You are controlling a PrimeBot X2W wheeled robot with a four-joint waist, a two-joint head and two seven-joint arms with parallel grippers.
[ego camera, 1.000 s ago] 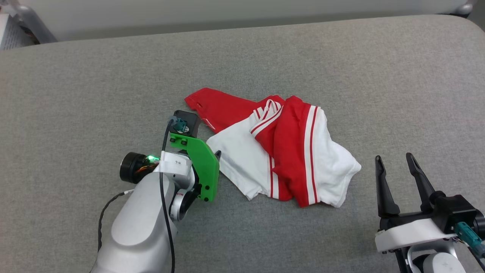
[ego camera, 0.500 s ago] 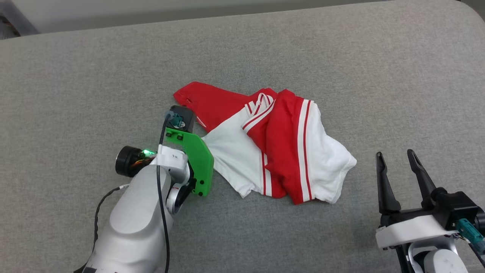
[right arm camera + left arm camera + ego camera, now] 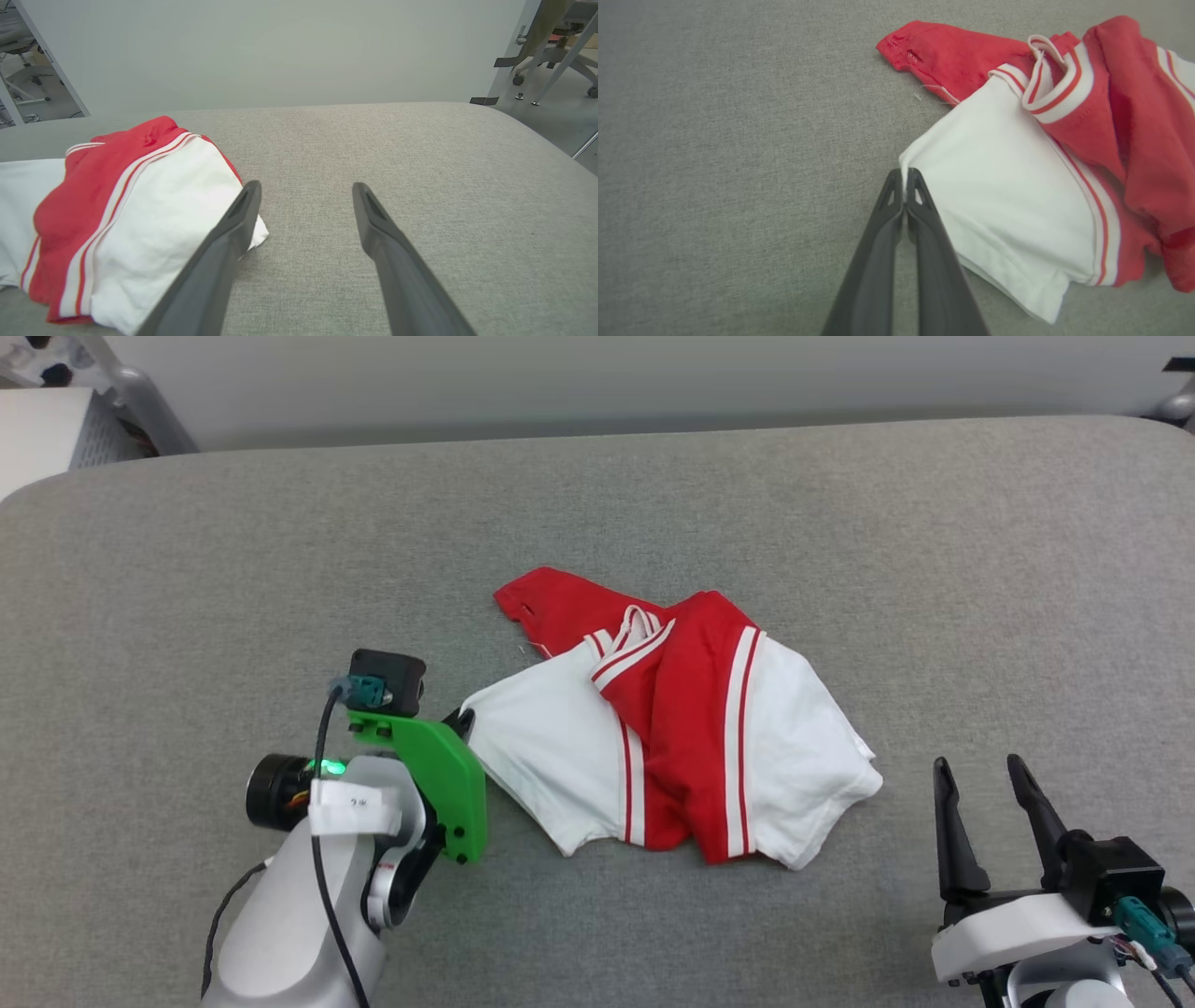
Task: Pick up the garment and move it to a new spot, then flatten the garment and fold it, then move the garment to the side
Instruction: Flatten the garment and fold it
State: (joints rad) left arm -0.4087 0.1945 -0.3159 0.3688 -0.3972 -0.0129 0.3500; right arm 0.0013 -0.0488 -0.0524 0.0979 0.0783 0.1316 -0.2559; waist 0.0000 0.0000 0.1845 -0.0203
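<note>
The garment point(image 3: 691, 737), a red jersey T-shirt with white sleeves and striped trim, lies crumpled in the middle of the grey padded table point(image 3: 280, 569). My left gripper point(image 3: 462, 721) is at the garment's left tip. In the left wrist view the left gripper point(image 3: 904, 175) is shut, pinching the corner of a white sleeve point(image 3: 994, 186). My right gripper point(image 3: 980, 775) stands open at the lower right, a short way right of the garment. In the right wrist view its left finger point(image 3: 233, 224) crosses in front of the garment's point(image 3: 117, 210) white edge; nothing lies between the fingers.
The grey table runs wide on all sides of the garment, with rounded far corners. A pale wall stands behind it. A white unit point(image 3: 47, 439) sits past the far left corner, and chair legs point(image 3: 551, 60) stand on the floor beyond the right edge.
My left gripper has shut on the white sleeve corner and drawn it left, stretching the sleeve. The head camera has shifted. The right gripper has stayed open.
</note>
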